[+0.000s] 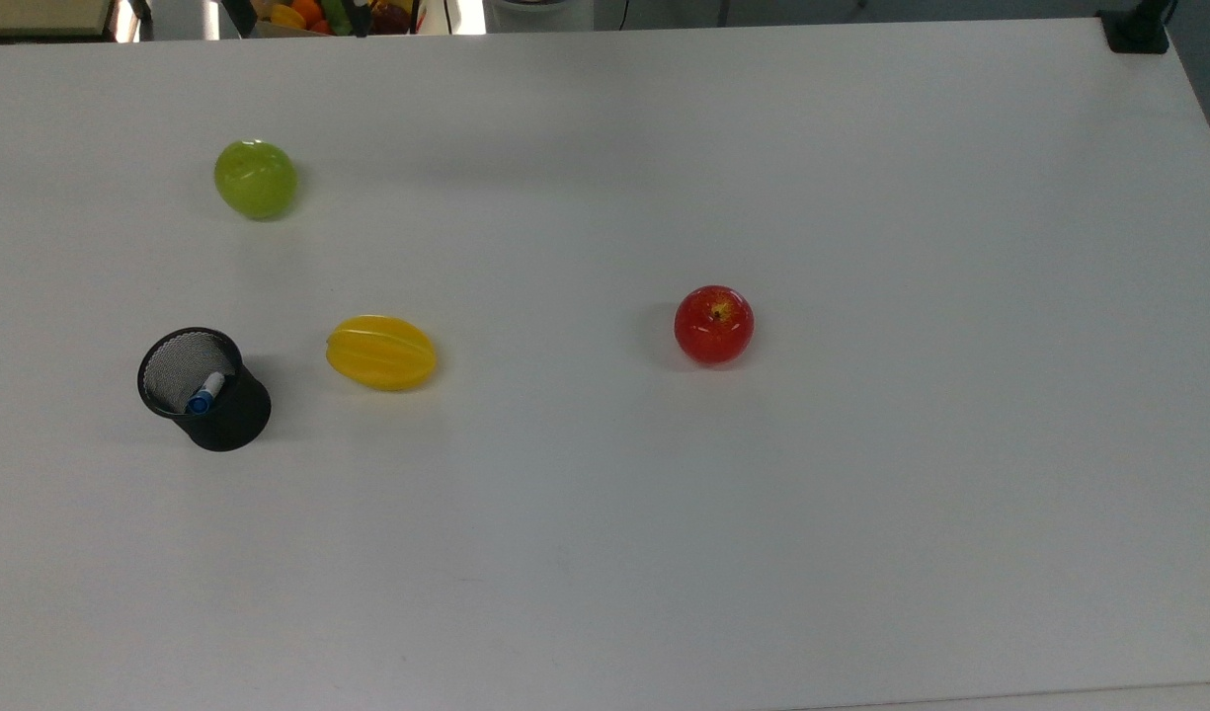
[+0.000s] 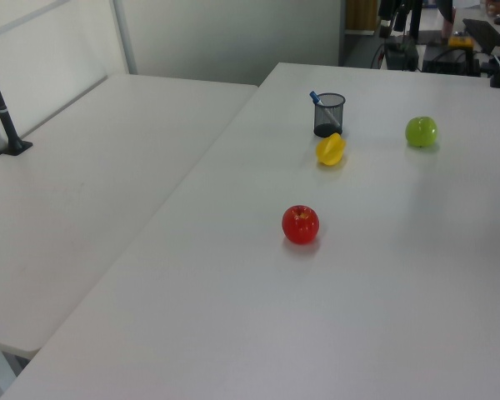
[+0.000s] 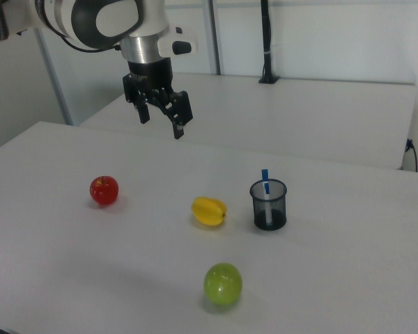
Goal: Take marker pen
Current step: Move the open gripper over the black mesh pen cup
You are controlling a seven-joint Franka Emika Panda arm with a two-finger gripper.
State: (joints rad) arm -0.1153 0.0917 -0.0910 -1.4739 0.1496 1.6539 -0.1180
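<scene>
The marker pen [image 1: 205, 392] stands in a black mesh cup [image 1: 224, 420] with its blue cap up, leaning on the rim. In the left view the marker pen [image 2: 316, 97] sticks out of the cup [image 2: 328, 117]; in the right view the pen [image 3: 265, 179] rises above the cup [image 3: 268, 207]. My gripper [image 3: 161, 124] hangs high over the table, up and to the right view's left of the cup. It is open, with nothing between its fingers.
A yellow fruit [image 1: 381, 353] lies close beside the cup. A green apple [image 1: 256, 179] and a red apple [image 1: 714, 324] sit farther off on the white table [image 1: 861, 513]. A black post [image 3: 267, 42] is clamped to the neighbouring table.
</scene>
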